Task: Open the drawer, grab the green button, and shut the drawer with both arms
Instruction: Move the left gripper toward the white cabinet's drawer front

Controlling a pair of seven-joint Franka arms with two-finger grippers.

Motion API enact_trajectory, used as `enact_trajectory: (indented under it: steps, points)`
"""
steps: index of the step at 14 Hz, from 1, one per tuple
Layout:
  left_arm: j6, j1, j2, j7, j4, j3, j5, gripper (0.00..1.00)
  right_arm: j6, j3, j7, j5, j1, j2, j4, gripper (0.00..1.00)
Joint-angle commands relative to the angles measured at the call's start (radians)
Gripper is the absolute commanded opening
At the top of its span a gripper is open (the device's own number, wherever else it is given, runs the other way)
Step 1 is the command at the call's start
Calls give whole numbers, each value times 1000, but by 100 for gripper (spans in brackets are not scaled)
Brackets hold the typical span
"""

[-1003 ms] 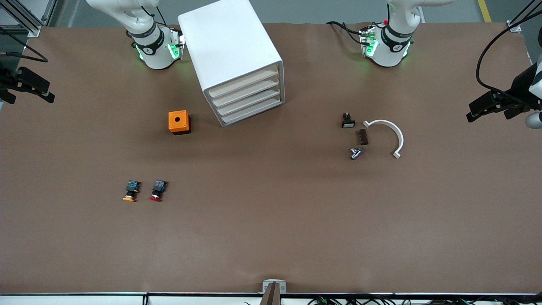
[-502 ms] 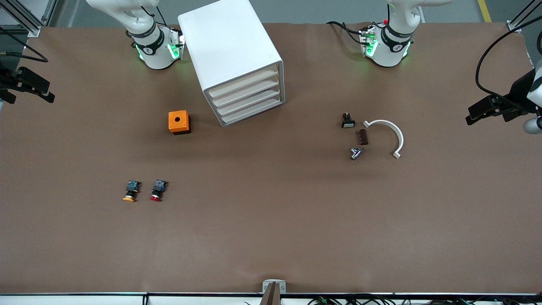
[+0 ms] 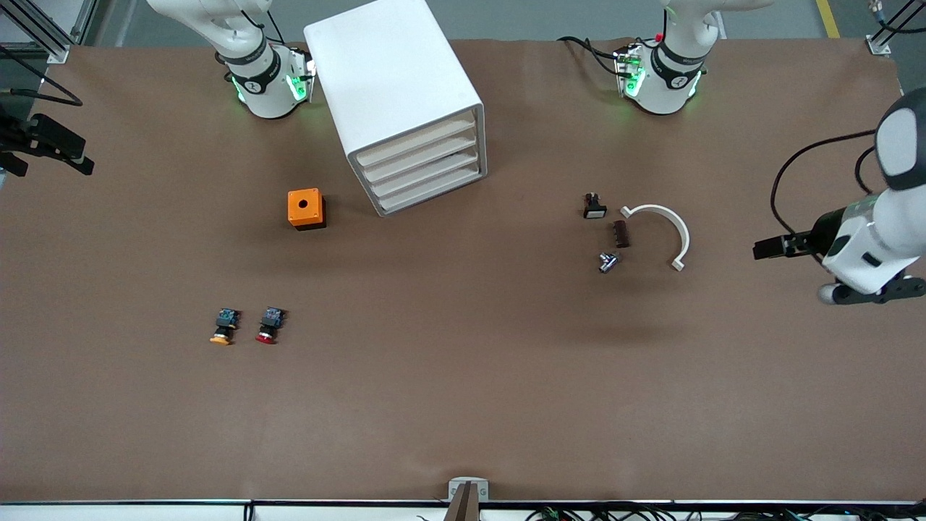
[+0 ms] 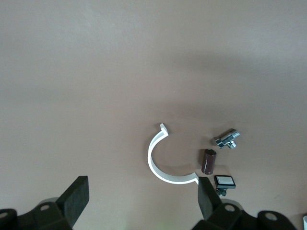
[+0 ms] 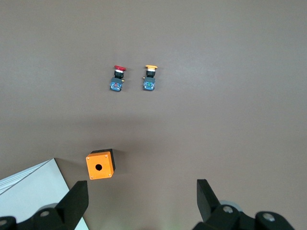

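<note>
On the table: drawer point(image 3: 432, 189) shut, front toward camera; left gripper point(image 4: 139, 201) apart; right gripper point(image 5: 139, 200) apart

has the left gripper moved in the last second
Yes. The left gripper, jaws open, has swung in over the table from its edge toward the white curved bracket and lower in the front view. The bracket has not moved.

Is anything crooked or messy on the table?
The cabinet sits at a slant to the table's edges, with all four drawers shut. Two buttons lie tipped on their sides. Nothing looks spilled or broken.
</note>
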Motion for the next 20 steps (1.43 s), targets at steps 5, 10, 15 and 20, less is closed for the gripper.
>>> enact_trajectory:
  steps: [5,10,15,20]
  points:
    - [-14,-42,193,-304,66,-21,5,100,-12,1,-2,-13,-1,-21,-13,100]
    - [-14,-188,333,-683,129,-19,12,100,-12,1,-2,-13,-3,-21,-12,100]
    - [-16,-266,422,-906,209,-34,-102,100,-12,1,-5,-13,-1,-21,-12,100]
    - [-30,-315,459,-1160,221,-27,-417,100,-12,-1,-5,-13,-3,-21,-13,100]
